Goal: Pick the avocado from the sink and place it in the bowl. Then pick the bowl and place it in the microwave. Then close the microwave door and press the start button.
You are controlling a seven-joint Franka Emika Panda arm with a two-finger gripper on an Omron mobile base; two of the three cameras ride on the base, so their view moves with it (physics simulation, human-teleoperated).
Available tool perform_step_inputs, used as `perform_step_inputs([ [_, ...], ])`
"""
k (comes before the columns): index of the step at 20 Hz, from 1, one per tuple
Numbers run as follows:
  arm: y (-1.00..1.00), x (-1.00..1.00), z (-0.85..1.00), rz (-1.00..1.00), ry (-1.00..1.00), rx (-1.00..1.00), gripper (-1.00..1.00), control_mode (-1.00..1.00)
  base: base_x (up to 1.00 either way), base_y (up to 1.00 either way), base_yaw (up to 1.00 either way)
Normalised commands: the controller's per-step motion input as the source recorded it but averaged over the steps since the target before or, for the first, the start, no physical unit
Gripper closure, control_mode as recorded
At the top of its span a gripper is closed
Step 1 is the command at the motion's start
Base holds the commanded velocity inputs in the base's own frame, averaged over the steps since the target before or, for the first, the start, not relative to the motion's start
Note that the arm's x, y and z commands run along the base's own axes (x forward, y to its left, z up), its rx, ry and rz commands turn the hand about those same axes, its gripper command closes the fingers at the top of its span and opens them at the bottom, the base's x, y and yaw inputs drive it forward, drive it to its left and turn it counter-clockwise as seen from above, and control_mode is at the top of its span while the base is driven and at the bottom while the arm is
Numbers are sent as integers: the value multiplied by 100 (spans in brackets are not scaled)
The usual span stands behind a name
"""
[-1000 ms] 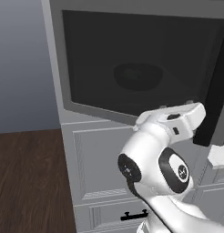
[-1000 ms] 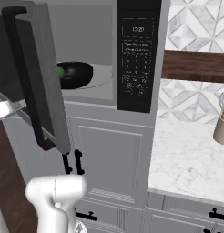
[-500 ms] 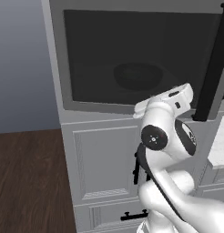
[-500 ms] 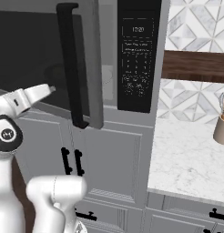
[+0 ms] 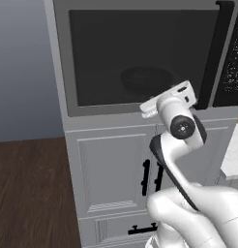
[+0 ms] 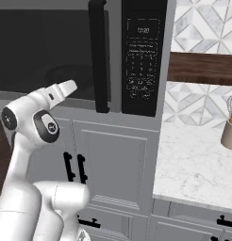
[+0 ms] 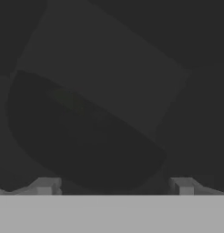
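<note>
Microwave door (image 5: 140, 53) shut across the front of the microwave (image 6: 80, 52), bowl (image 5: 146, 80) inside behind the glass, door handle (image 6: 99, 56) at the door's right edge, control panel (image 6: 142, 56) right of it, cabinet doors (image 6: 113, 160) below, counter (image 6: 198, 164) to the right.

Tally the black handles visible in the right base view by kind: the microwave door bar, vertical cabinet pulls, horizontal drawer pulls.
microwave door bar handle: 1
vertical cabinet pulls: 2
horizontal drawer pulls: 2
Total: 5
</note>
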Motion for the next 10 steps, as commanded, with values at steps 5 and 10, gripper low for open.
perform_step_inputs([
  [5,5,68,-29,20,12,7,-100,-100,0,0,0],
  [10,3,-36,-6,10,7,3,-100,-100,0,0,0],
])
